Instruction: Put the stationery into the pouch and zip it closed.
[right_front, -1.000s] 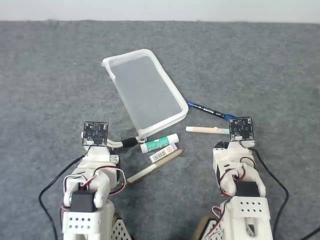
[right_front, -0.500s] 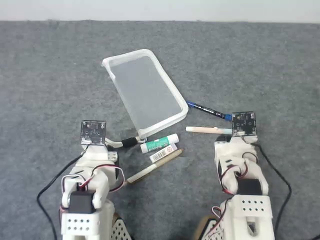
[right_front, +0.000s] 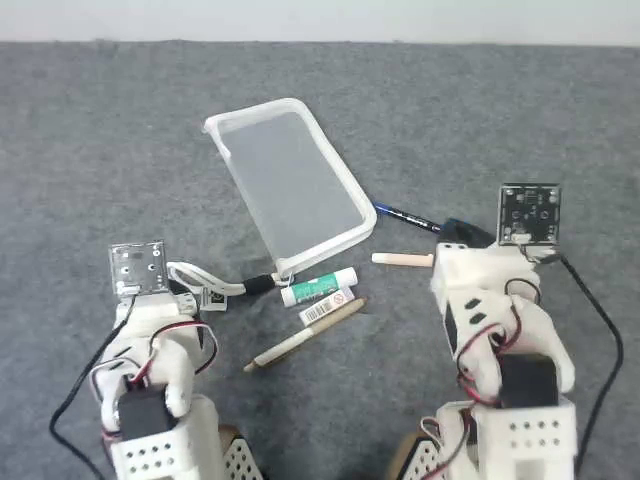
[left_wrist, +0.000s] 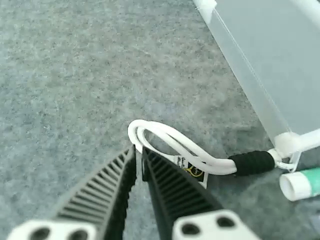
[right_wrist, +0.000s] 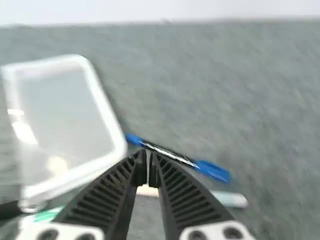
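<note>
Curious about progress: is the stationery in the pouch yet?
Out: blue pen, glue stick and the rest lie beside the pouch.

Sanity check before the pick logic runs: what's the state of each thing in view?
pouch: flat on table, looks empty, zip unclear
strap: looped on table
blue pen: loose on table
cream pen: loose on table
glue stick: capped, loose
white marker: loose
pencil: loose
left gripper: shut, tips at strap
right gripper: shut, aimed at blue pen
</note>
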